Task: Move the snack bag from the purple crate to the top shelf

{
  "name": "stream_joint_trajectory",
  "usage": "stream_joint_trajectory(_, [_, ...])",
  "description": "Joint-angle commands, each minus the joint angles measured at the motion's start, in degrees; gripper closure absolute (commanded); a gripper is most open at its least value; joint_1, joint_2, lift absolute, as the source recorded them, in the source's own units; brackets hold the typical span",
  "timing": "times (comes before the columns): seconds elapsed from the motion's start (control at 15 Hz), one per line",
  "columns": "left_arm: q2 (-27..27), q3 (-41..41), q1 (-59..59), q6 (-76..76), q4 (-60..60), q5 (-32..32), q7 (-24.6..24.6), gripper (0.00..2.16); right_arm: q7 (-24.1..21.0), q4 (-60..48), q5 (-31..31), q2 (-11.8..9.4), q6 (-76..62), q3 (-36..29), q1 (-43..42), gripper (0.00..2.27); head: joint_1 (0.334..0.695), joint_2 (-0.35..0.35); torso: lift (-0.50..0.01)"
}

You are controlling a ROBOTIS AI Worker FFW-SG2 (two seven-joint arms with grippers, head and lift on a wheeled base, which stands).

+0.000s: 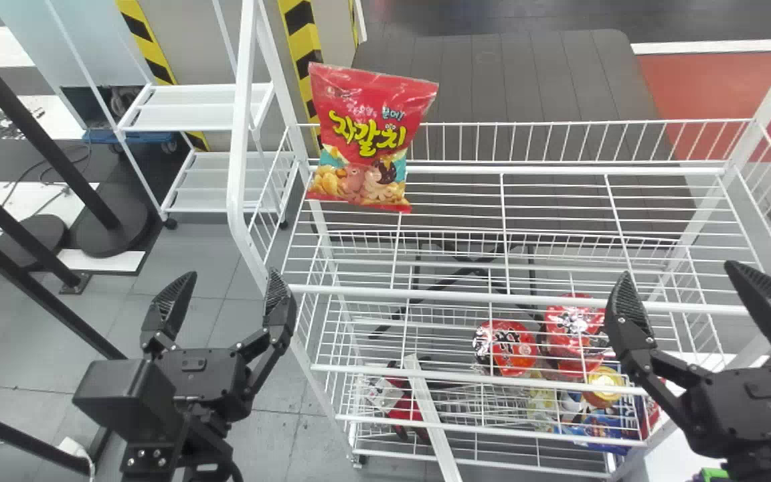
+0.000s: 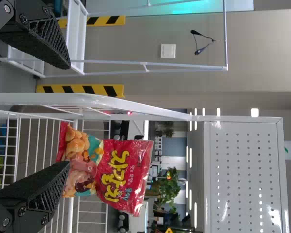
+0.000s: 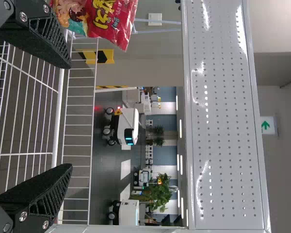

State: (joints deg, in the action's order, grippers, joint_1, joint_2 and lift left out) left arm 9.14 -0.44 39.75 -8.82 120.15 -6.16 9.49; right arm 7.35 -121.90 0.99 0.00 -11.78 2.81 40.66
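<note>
The red snack bag [image 1: 369, 137] stands upright at the back left of the top wire shelf [image 1: 533, 171], leaning a little. It shows in the left wrist view as the snack bag [image 2: 109, 170] and in the right wrist view as the snack bag [image 3: 99, 17]. My left gripper [image 1: 228, 288] is open, in front of the rack's left post and apart from the bag; in its own view the left gripper [image 2: 68, 116] holds nothing. At the right, my right gripper [image 1: 680, 284] is open and empty over the shelf's front; in its wrist view, the right gripper [image 3: 70, 116].
Lower shelves hold red cup packages [image 1: 506, 348] and other packets. A white rack post [image 1: 245, 134] rises beside the left gripper. Black barrier posts [image 1: 37, 134] and a smaller white shelf cart [image 1: 191, 107] stand at the left. A perforated white panel [image 3: 225, 116] spans the rack overhead.
</note>
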Motion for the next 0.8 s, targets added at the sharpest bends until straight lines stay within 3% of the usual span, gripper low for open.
stream_joint_trajectory(0.0, [0.0,0.0,-0.02,0.0,-0.09,0.01,0.0,0.12,0.47,0.0,-1.7,0.05,0.15,-0.26,0.03,0.08,0.695,0.138,0.0])
stream_joint_trajectory(0.13, [0.09,0.0,-0.02,0.0,-0.09,0.01,0.0,0.12,2.05,0.0,-2.84,0.05,-0.03,-0.79,0.12,0.08,0.695,0.137,0.0])
stream_joint_trajectory(0.73, [0.35,-0.09,-0.02,0.0,0.0,0.01,-0.17,0.12,0.56,-2.11,-2.75,0.05,7.18,-0.44,0.21,0.07,0.695,0.131,-0.03])
